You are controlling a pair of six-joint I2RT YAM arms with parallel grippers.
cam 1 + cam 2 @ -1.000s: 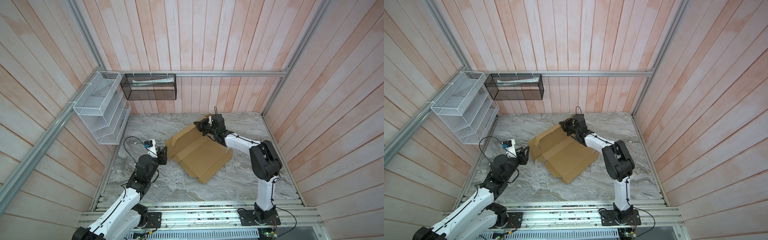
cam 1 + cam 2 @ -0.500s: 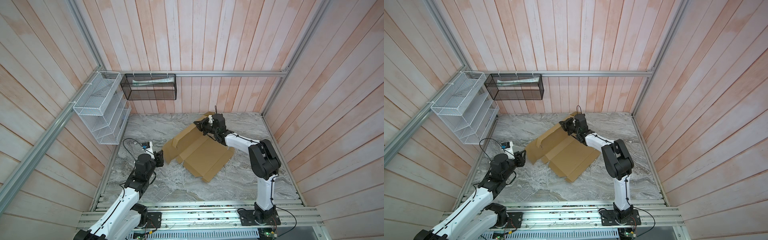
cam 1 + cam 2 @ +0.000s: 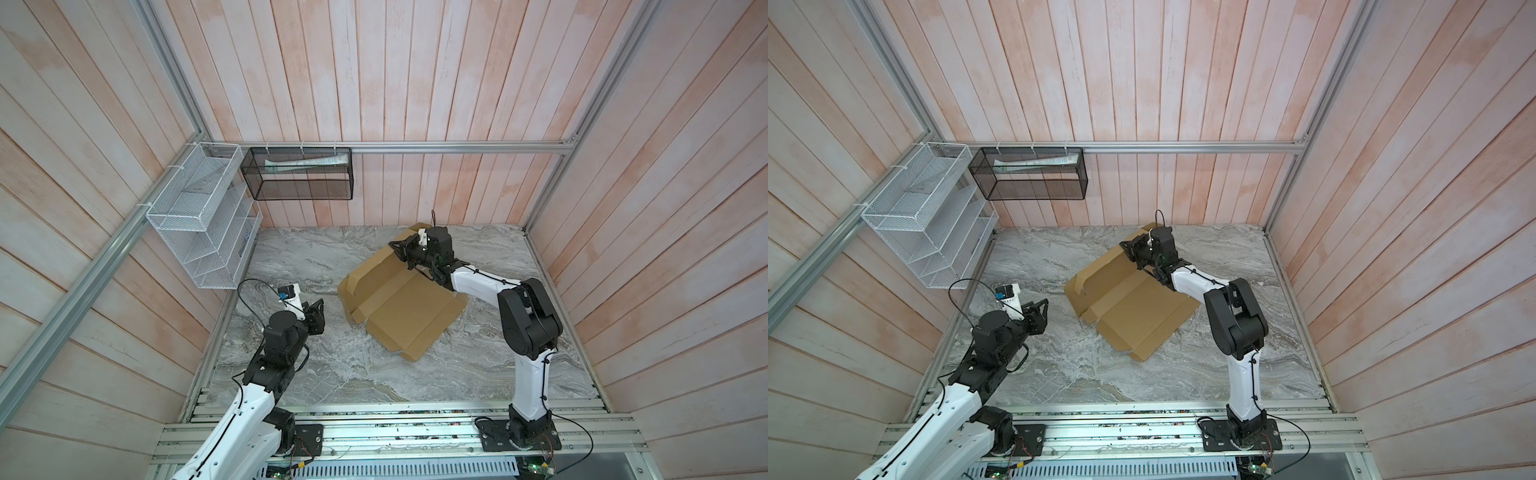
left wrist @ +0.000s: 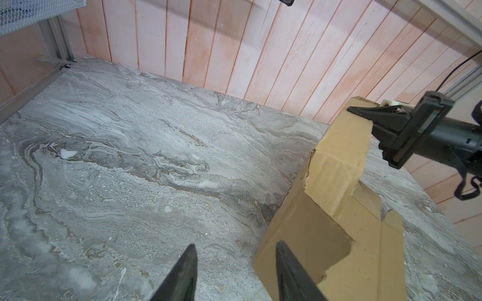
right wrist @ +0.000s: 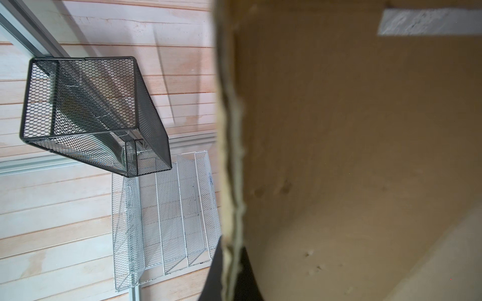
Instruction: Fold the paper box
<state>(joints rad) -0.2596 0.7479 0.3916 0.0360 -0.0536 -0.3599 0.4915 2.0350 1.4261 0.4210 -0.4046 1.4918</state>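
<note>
The paper box (image 3: 409, 309) (image 3: 1138, 309) is a tan cardboard sheet lying mostly flat on the marble table (image 3: 332, 374), with its far-left panel raised. My right gripper (image 3: 400, 248) (image 3: 1128, 249) is shut on the top edge of that raised flap. In the right wrist view the frayed cardboard edge (image 5: 232, 182) runs between the right gripper's (image 5: 230, 249) jaws, and the brown face fills the right side. My left gripper (image 3: 319, 309) (image 3: 1040, 308) (image 4: 236, 249) is open, just short of the box's left corner (image 4: 307, 229), with only marble between its fingers.
A white wire rack (image 3: 199, 224) (image 5: 167, 216) hangs on the left wall. A black mesh basket (image 3: 301, 172) (image 5: 91, 117) hangs on the back wall. Plank walls enclose the table on three sides, and an aluminium rail (image 3: 395, 432) runs along the front.
My left gripper has backed slightly away from the box's left corner and its jaws have widened a little. The right gripper keeps its hold on the raised flap, and the sheet has shifted slightly.
</note>
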